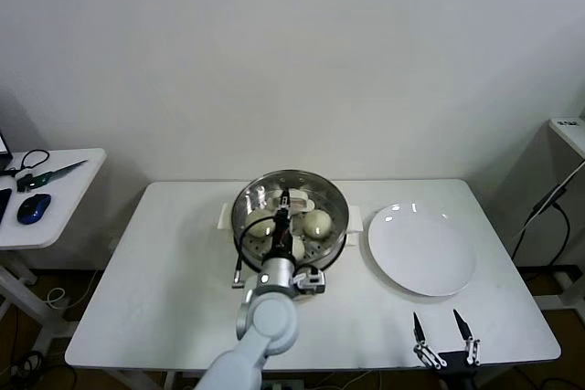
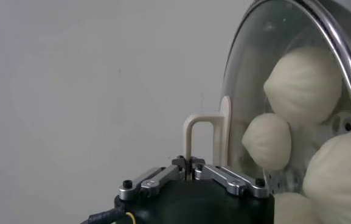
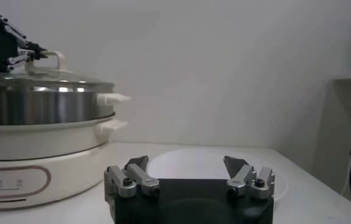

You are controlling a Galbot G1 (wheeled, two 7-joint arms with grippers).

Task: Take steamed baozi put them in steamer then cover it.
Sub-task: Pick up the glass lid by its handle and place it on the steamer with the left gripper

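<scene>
The steamer [image 1: 336, 242] stands at the table's middle, a steel pot on a cream base. The clear glass cover [image 1: 324, 198] lies on its rim. My left gripper [image 1: 284, 203] is above the pot's centre, shut on the cover's cream handle [image 2: 205, 129]; in the left wrist view the gripper [image 2: 189, 163] pinches the handle's thin bar. Cream-white baozi [image 1: 317, 223] show through the glass, four of them in the left wrist view [image 2: 303, 85]. My right gripper [image 1: 443, 335] is open and empty at the table's front right, before the plate [image 3: 193, 163]. The right wrist view shows the covered steamer [image 3: 41, 122] from the side.
A flat white plate [image 1: 420, 248] lies right of the steamer. The white table [image 1: 164, 271] has bare room to the left. A side table [image 1: 50, 216] with a mouse and cables stands far left. A shelf [image 1: 571, 130] stands far right.
</scene>
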